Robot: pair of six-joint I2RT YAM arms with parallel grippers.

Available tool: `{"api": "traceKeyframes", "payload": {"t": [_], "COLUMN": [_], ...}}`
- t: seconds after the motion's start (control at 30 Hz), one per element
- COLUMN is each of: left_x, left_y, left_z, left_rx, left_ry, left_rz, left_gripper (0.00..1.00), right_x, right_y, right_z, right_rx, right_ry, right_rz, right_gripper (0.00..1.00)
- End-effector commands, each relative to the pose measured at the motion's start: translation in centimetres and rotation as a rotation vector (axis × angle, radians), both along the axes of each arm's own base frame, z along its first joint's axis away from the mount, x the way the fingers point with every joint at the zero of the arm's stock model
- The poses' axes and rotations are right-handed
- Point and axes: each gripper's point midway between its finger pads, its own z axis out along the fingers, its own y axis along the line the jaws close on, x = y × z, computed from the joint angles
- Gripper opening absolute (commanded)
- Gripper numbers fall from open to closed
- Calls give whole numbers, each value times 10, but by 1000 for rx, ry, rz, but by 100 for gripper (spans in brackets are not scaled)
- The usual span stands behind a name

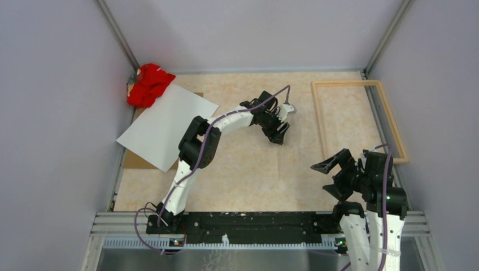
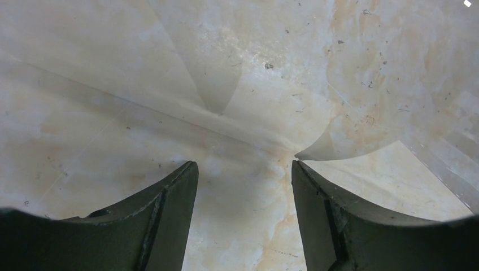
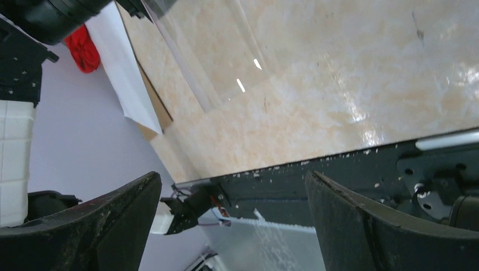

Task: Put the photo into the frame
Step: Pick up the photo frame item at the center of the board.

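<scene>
The photo [image 1: 166,125] lies with its plain white back up at the far left of the table, resting on a brown backing board [image 1: 135,161]. In the right wrist view the photo [image 3: 121,73] shows as a white sheet. The frame [image 1: 344,83], thin light wood, lies flat at the back right with bare table inside it. My left gripper [image 1: 277,137] hangs low over the middle of the table, between photo and frame. It is open [image 2: 244,169], with only table surface between its fingers. My right gripper [image 1: 327,178] is raised near the front right, open [image 3: 233,178] and holding nothing.
A red cloth [image 1: 148,83] is bunched in the back left corner, touching the photo's far corner. A clear sheet [image 3: 226,62] lies on the marbled tabletop near the left gripper, and its edges cross the left wrist view. Grey walls close three sides. A black rail [image 1: 254,220] runs along the front.
</scene>
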Motion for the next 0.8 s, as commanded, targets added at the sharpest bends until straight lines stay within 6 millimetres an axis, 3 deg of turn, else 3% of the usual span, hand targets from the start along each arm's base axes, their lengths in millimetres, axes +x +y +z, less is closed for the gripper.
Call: {"api": "traceKeyframes", "payload": {"t": [0.0,0.13,0.27,0.57,0.77], "left_x": [-47,-48,-48,-46,-46], "left_y": [31,31,32,32,33], "left_z": [-74,-74,-72,-73,-72], "left_rx": [197,197,198,206,207], "left_ry": [197,200,194,189,185], "left_rz": [5,5,4,1,-1], "left_gripper": [69,69,69,69,69], "right_x": [-22,1,16,37,58], "right_y": [13,9,-12,-19,-22], "right_z": [6,1,5,1,-1], "right_rx": [94,241,276,283,266], "right_ry": [71,-35,-150,-179,-191], "right_rz": [-9,-221,-414,-449,-430], "right_gripper": [99,99,99,99,90]}}
